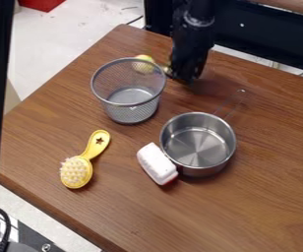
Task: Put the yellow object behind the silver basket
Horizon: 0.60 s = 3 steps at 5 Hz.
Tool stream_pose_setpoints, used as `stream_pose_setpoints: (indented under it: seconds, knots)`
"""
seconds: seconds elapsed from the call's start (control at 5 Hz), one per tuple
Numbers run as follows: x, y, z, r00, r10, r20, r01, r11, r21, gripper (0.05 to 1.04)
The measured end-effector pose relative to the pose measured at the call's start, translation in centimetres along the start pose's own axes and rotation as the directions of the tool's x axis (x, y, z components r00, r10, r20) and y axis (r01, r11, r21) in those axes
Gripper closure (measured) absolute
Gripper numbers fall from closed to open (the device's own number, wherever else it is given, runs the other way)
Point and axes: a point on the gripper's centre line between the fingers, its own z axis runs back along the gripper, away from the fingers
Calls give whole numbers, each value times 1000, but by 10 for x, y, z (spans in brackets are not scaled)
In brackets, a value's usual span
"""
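The tabletop [266, 197] spans the frame. Upper centre hangs the pincer [185, 76]; I can't tell its state. Right of centre sits the pot [196, 146]; upper left, the basket [131, 106]; lower left, a yellow brush [78, 171]. Behind the basket is the yellow object [145, 64].

Table [259, 202] — basket [131, 114], pot [196, 147], brush [83, 163], block [157, 164]

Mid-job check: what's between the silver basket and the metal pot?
Only bare tabletop between the silver basket and the metal pot, seen in the camera view. The white block is beside the pot, nearer the camera.
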Motion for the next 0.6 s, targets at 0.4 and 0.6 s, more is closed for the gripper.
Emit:
stream_pose_setpoints:
  seconds: [0.4,0.6]
  knots:
    - [-7,10,-3,999,9,-34,-8,999,36,808]
    - [-6,6,4,997,44,-57,-42,998,38,528]
